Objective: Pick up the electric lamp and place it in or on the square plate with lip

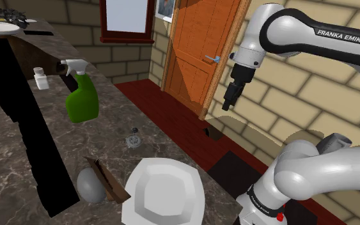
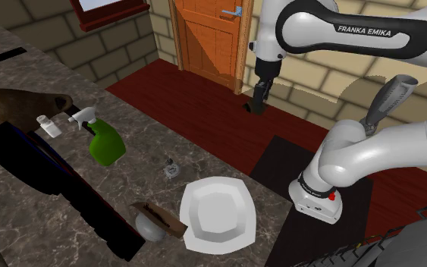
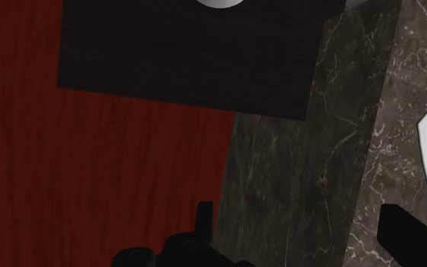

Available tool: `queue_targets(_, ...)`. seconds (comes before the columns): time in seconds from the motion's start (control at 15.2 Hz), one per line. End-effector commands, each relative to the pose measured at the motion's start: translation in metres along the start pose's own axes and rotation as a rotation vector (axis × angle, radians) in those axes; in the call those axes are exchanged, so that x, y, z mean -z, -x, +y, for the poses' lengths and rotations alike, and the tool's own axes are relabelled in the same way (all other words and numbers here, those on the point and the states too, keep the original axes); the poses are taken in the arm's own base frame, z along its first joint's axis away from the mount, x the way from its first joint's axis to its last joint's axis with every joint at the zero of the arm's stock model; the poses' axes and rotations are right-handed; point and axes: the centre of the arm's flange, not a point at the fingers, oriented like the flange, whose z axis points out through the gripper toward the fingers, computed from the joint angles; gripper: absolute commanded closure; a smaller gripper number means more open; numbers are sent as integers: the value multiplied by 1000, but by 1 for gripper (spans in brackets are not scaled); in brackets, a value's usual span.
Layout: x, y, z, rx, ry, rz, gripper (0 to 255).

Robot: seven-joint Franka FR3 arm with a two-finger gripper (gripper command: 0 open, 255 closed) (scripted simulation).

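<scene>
One all-black two-finger gripper (image 1: 228, 105) is hanging high beyond the counter's floor-side edge, above the dark red wooden floor (image 2: 196, 98). Its fingers are standing apart and clasping nothing. The small greyish electric lamp (image 1: 133, 138) is sitting on the dark marbled stone counter (image 1: 117, 118), near that same edge and well apart from the gripper. It is sitting between the green plastic spray bottle (image 1: 81, 97) and the white square plate with raised lip (image 1: 165, 192), touching neither. The plate is resting close to the same edge, toward the stand. A grey rounded object (image 1: 89, 186) and a brown slab (image 1: 109, 182) are lying just beside it.
</scene>
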Motion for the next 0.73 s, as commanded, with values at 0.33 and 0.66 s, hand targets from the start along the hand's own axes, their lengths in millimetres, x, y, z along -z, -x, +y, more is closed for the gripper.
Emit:
queue_targets(0.33,-22,-28,-58,-11,26,21,0)
queue_targets(0.66,-46,-58,-114,-22,53,42,0)
